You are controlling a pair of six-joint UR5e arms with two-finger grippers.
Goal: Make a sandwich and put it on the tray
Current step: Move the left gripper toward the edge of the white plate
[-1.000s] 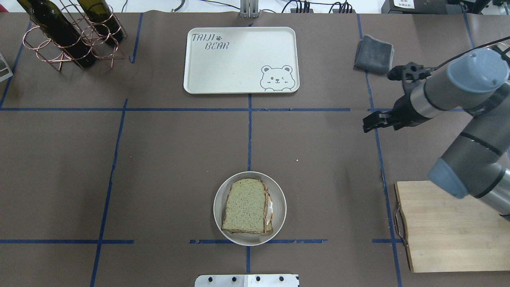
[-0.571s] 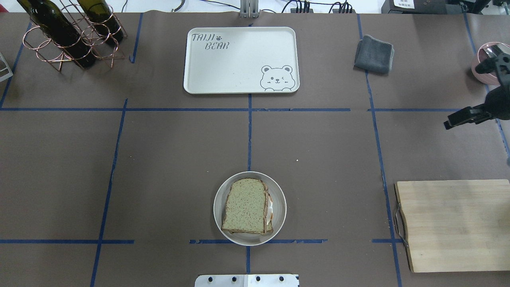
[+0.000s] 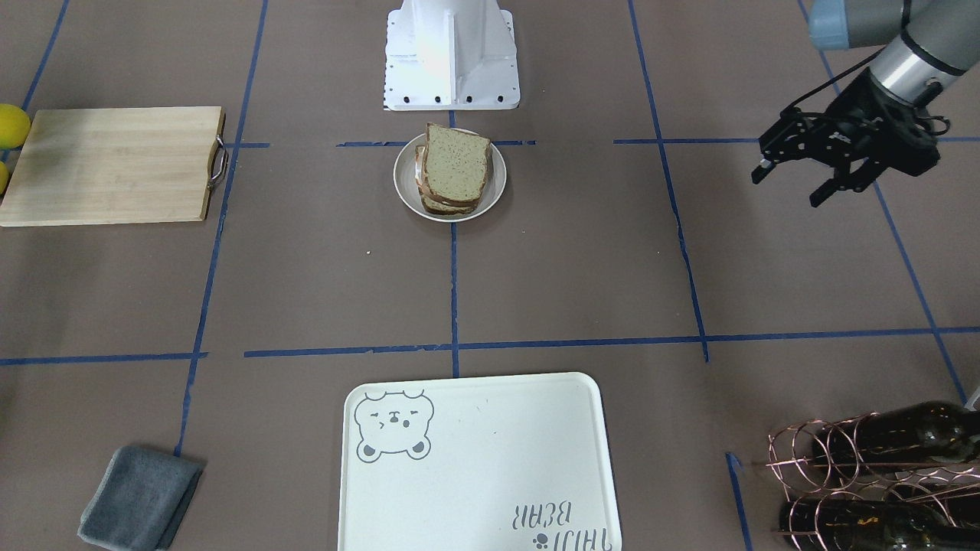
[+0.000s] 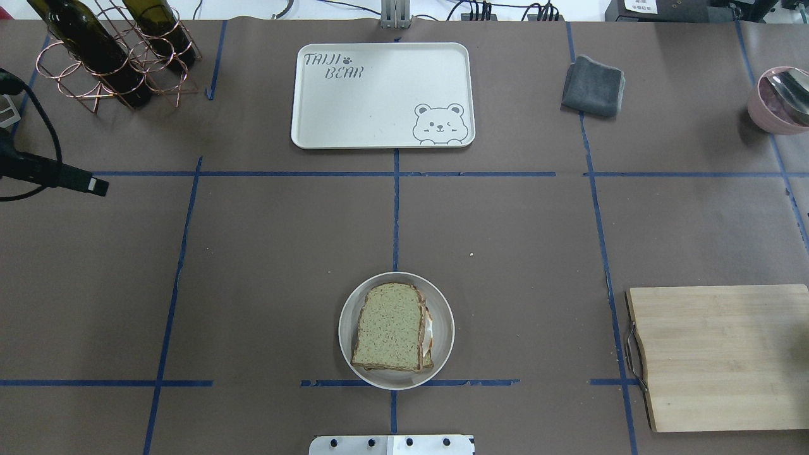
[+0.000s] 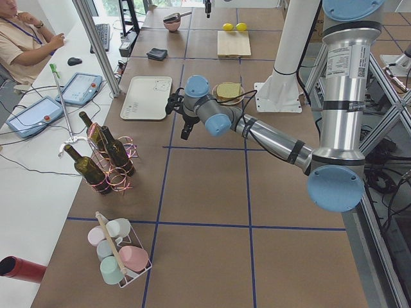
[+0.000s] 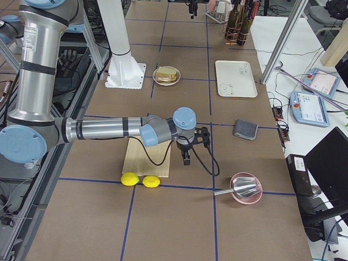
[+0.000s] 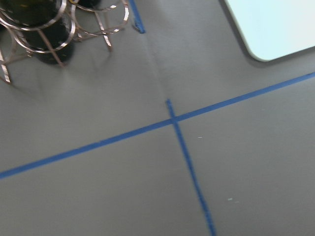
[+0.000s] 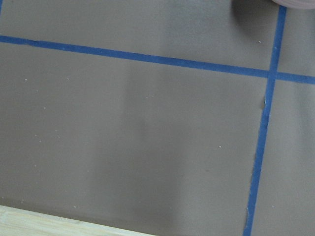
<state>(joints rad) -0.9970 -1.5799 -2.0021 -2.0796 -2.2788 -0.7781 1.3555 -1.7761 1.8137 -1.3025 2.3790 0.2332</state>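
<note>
The sandwich [image 4: 389,325] is stacked on the plate [image 4: 444,303], not yet brought to the tray [image 4: 379,95].
The left gripper [image 3: 787,187] is held spread and empty, the sandwich well to its right; a reach and grasp are called for. The right gripper [image 6: 186,159] is open and empty.

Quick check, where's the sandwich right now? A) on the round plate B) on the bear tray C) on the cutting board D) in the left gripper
A: the sandwich sits stacked on the round plate, apart from the tray.
</note>
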